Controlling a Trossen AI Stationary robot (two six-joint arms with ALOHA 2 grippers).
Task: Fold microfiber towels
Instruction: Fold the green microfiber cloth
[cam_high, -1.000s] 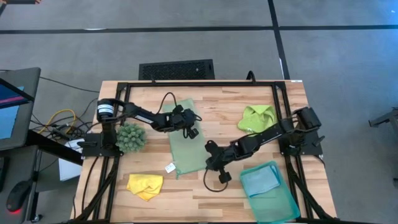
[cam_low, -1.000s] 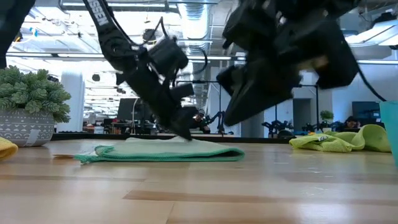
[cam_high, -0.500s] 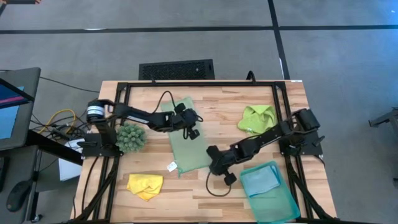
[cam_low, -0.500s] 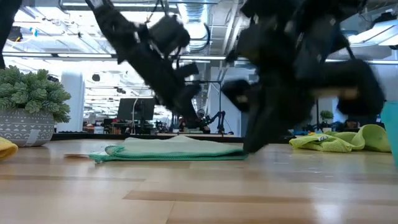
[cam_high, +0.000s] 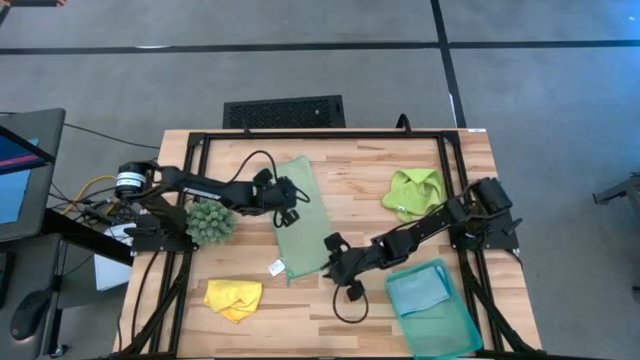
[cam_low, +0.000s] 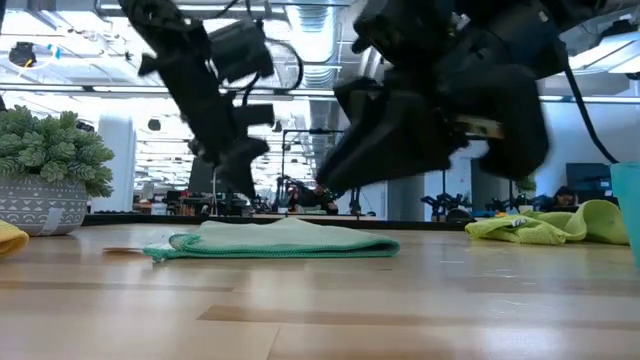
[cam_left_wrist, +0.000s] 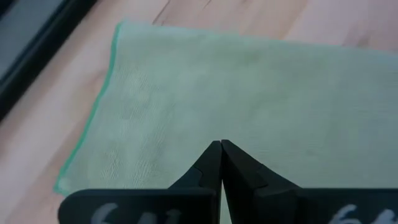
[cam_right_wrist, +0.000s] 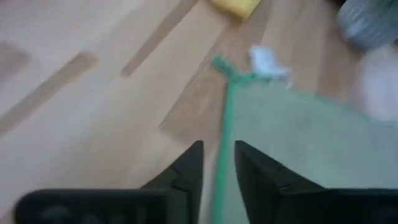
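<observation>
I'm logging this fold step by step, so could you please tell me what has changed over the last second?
The left pincer, fingers together, drew back toward the pale sage green microfiber towel's left edge. The right pincer, slightly open, moved left to the towel's near right edge. The towel stays flat; neither grips it. The other towels, plant and tray have not moved.

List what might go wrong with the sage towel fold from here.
The right gripper is slightly open above the table by the pale sage green towel's near right corner; it might close on one layer only. The left gripper, shut over the towel, holds nothing, so the cloth may slide when pulled.
</observation>
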